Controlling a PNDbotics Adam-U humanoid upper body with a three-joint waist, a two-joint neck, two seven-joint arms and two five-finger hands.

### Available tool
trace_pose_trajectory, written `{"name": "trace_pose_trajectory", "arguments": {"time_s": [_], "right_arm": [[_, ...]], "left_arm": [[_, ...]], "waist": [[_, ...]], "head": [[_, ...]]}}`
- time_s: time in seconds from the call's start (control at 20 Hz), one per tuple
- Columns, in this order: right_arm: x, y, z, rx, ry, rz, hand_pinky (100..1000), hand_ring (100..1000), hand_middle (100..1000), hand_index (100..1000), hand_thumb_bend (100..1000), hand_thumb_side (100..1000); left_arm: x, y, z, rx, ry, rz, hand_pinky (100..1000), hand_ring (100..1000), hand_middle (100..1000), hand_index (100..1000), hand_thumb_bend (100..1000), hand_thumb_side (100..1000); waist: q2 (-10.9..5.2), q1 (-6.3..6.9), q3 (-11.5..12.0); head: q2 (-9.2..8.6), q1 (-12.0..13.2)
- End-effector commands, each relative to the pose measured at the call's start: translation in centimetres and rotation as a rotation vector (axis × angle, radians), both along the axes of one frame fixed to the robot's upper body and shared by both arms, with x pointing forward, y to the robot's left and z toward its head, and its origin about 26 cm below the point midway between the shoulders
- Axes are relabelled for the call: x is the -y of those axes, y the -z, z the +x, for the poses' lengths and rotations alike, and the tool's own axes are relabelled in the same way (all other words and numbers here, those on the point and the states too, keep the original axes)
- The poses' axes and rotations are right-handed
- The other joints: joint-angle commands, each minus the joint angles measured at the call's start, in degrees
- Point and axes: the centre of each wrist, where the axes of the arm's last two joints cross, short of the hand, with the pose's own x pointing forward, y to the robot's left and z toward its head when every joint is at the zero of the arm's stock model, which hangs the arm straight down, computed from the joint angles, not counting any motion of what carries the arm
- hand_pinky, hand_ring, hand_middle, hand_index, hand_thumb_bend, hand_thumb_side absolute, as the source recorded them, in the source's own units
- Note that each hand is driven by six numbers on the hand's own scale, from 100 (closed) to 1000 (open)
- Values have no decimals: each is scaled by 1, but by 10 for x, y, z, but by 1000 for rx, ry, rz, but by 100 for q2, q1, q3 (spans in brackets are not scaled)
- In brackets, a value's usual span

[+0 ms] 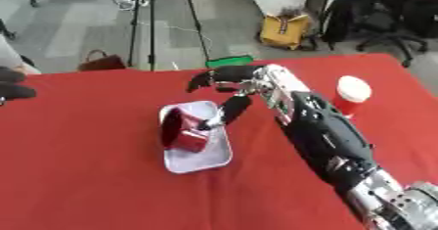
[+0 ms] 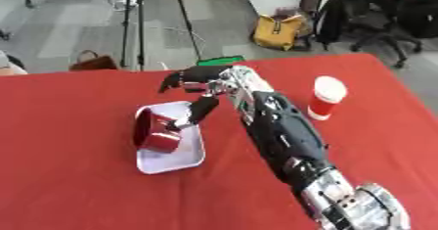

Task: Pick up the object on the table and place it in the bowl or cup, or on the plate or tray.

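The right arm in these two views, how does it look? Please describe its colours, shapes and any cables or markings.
The right arm has a bulky black forearm shell, with silver metal joints near the lower corner and a white and silver section at the wrist. The right hand is black, with dark fingers and thumb. No cables or markings can be made out. The left hand does not show.

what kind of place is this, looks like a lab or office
Probably a robotics lab or office set up for recording: tripod legs stand on the grey floor, an office chair sits behind the red table, and a yellow bag lies nearby.
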Motion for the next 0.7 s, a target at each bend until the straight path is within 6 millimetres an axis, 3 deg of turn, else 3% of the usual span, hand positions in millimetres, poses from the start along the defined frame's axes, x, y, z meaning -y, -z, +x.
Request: {"name": "trace_pose_trajectory", "arguments": {"time_s": [0.05,0.55,0.7], "right_arm": [[11,-35,0,11,-282,-288,955,899,943,947,543,682],[17,-43,-3,8,-295,-265,948,894,938,946,536,678],[21,-49,-4,31,-297,-225,920,874,924,944,494,654]], "left_arm": [[-1,-7,-3,25,5,9,751,656,684,789,949,688],[-2,-8,-3,28,2,6,751,656,685,789,949,687],[-2,-7,-3,27,2,6,751,657,685,789,949,687]], "waist": [[-114,17,-16],[-131,41,-20],[-133,47,-26]], "head": [[-32,27],[-48,44],[-42,66]]}}
